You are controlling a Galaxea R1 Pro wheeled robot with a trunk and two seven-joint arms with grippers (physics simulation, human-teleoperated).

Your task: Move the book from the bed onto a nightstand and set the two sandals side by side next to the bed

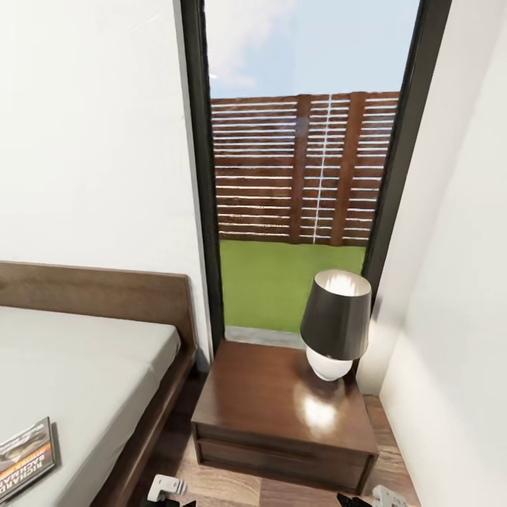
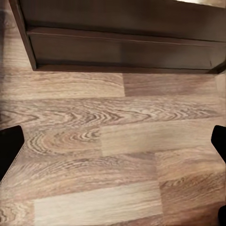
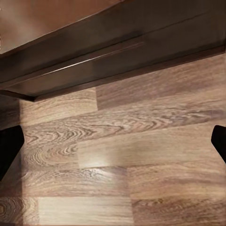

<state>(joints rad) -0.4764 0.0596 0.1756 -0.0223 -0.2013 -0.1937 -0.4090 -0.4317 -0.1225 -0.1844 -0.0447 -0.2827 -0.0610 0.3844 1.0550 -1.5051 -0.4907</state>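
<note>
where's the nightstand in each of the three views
Head view: the nightstand stands low and centre-right, between the bed and the wall, with a lamp on its top.
Left wrist view: its drawer front runs along the upper edge.
Right wrist view: its lower front slants across the upper part.
Shared landmark: the wood-plank floor.

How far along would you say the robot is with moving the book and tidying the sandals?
Nothing looks done yet. The book still lies on the bed near its edge, and the nightstand top holds just a lamp. Nothing is in hand: both wrist views show jaws spread wide over bare wood floor. Still left: carrying the book to the nightstand, then pairing the sandals beside the bed.
</note>
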